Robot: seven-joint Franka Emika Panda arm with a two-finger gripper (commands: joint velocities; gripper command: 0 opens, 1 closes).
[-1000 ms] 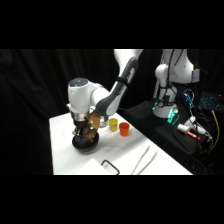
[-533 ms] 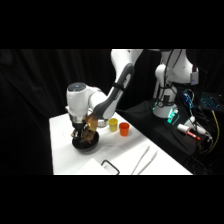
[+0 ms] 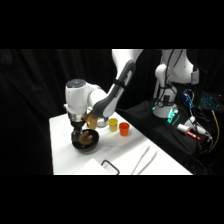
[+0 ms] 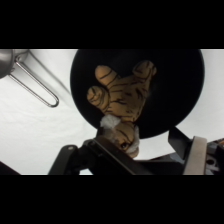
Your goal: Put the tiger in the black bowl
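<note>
White table (image 3: pixel 65 155), tiger (image 4: pixel 120 97) in black bowl (image 4: pixel 180 95), gripper (image 3: pixel 77 131) seemingly above.

The tiger (image 4: pixel 118 100) is a small floppy toy, tan-orange with dark brown stripes and a patch of white fur at one end. It lies sprawled inside the black bowl (image 4: pixel 175 90), limbs spread over the bowl's floor, while its white-furred end hangs over the rim on the side nearest the wrist camera. From the side it shows as a lumpy brown-orange mass (image 3: pixel 87 136) filling much of the bowl. The black bowl (image 3: pixel 79 145) is round, shallow and matte, much wider than the toy, and stands upright on the white worktop near its left edge in the side view.
</note>
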